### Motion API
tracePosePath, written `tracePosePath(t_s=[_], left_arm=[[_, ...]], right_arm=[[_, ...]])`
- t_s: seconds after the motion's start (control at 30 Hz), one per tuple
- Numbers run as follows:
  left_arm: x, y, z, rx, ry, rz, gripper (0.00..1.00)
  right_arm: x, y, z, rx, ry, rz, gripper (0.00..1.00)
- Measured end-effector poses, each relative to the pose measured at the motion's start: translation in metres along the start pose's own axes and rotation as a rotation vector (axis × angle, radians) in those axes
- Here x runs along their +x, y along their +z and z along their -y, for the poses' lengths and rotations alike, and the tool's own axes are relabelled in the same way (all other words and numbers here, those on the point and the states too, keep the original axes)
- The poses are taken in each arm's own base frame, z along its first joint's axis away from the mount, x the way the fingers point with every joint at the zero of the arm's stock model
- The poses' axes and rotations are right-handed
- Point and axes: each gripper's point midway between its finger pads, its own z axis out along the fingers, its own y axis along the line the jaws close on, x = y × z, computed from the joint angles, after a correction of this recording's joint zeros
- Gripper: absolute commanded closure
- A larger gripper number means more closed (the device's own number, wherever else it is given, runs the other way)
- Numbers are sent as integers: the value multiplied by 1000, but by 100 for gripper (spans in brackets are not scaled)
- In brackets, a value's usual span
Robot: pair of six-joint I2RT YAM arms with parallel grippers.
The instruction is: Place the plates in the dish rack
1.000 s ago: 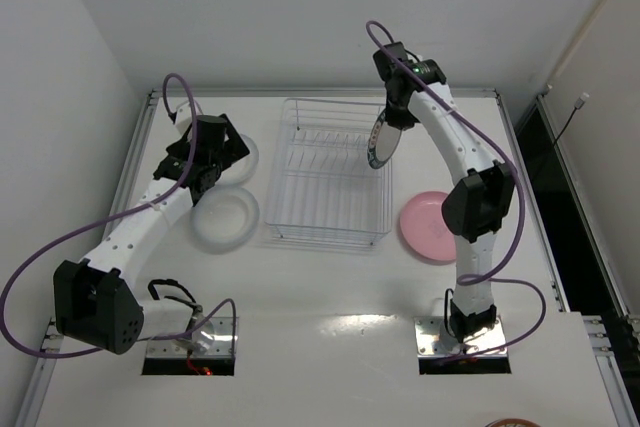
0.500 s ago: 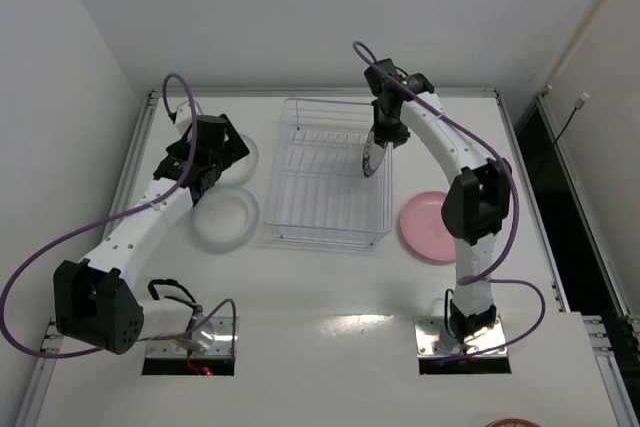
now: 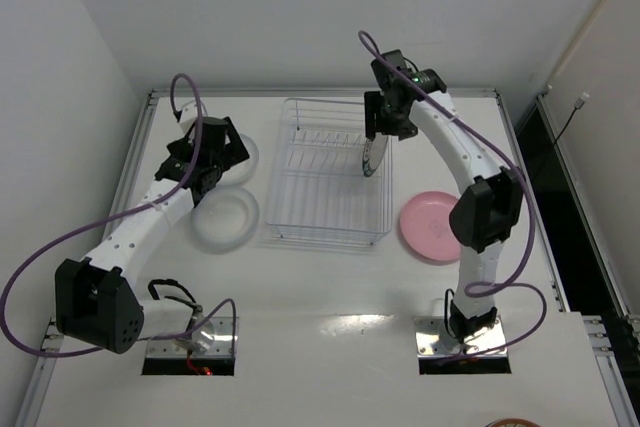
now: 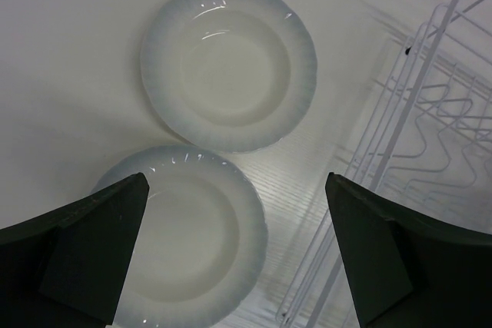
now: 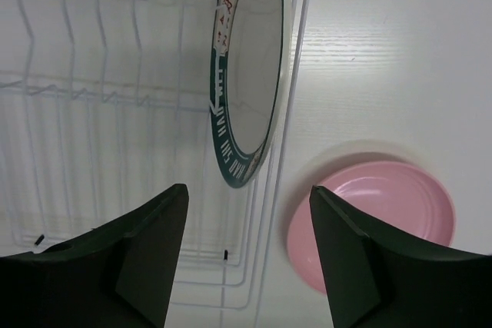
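At the rack's (image 3: 325, 237) right edge the patterned plate (image 5: 247, 74) stands on its rim, with the right gripper (image 5: 247, 191) spread wide above it and not gripping. My worry is it isn't seated between prongs and tips or slides out toward the pink plate (image 5: 369, 220). Red characters on its green rim are too small to read, and the left gripper (image 4: 237, 180) hangs wide apart over two white plates (image 4: 228, 65) beside the rack.

Right wrist view crops the top of the patterned plate (image 5: 250, 74).
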Motion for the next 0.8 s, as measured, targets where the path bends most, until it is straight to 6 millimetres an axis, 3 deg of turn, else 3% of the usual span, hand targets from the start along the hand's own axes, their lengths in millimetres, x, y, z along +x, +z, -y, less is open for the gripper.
tracePosePath(t_s=[0.17,0.3,0.47,0.57,0.63,0.73,0.8], left_arm=[[10,13,-5,-26,92,-15,0],[34,37,-8,-64,155,-79,0],[56,58,-8,-92,200,-150,0],[53,64,-2,-87,206,-154,0],[48,65,4,-78,203,-145,0],[41,66,9,-68,196,-132,0],[39,66,11,-64,193,-130,0]], right_arm=[[-20,-43,1,-72,7,100,28],[-33,-67,7,-112,24,167,26],[-24,-57,41,-81,88,125,24],[5,-32,76,-51,179,25,24],[37,-13,104,-23,260,-62,24],[96,1,146,30,390,-208,24],[113,1,163,55,444,-239,24]])
